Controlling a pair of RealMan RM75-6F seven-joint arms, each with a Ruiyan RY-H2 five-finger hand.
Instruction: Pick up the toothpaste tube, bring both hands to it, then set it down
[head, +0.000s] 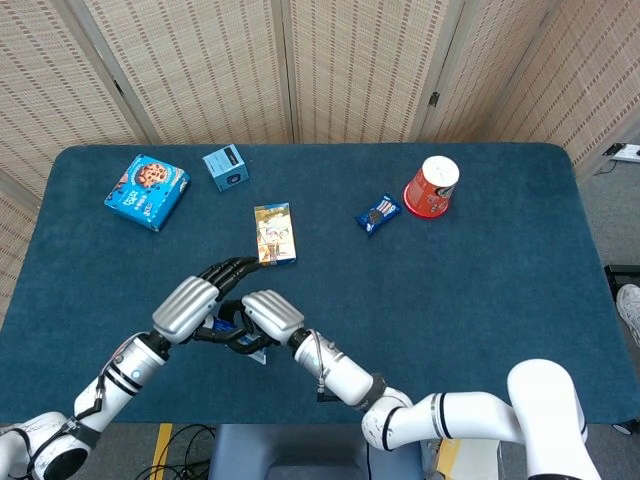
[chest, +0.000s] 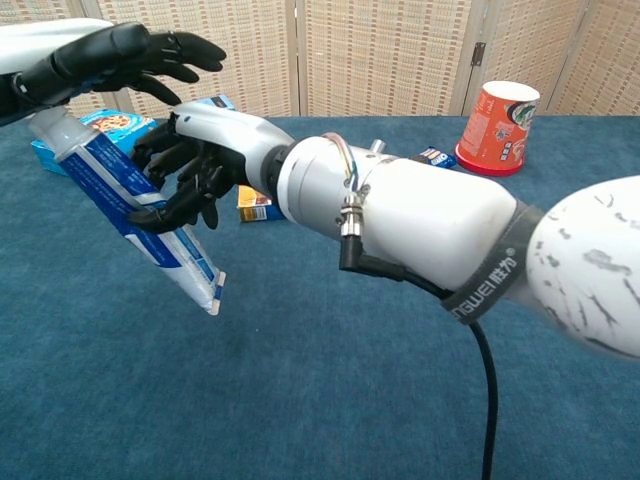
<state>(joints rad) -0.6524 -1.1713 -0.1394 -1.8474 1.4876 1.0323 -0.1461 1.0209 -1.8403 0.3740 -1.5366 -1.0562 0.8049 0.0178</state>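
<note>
Your right hand (chest: 190, 165) grips the tube (chest: 140, 220) tilted above the table (head: 480, 290), crimped end low. Your left hand (chest: 110, 60) hovers over the tube's cap end, fingers spread, holding nothing. Just beyond the hands lies a yellow box (head: 274, 234). Farther back sit a blue cookie box (head: 147, 191), a small blue box (head: 226, 166), a snack packet (head: 378, 213) and a red cup (head: 431, 186).

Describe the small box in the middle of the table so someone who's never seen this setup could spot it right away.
Start from the blue table and find the red cup near its far right. Move left past the dark snack packet to the yellow box, lying flat just beyond the two robot hands. It is the only yellow item; the other boxes are blue and sit further left.
</note>
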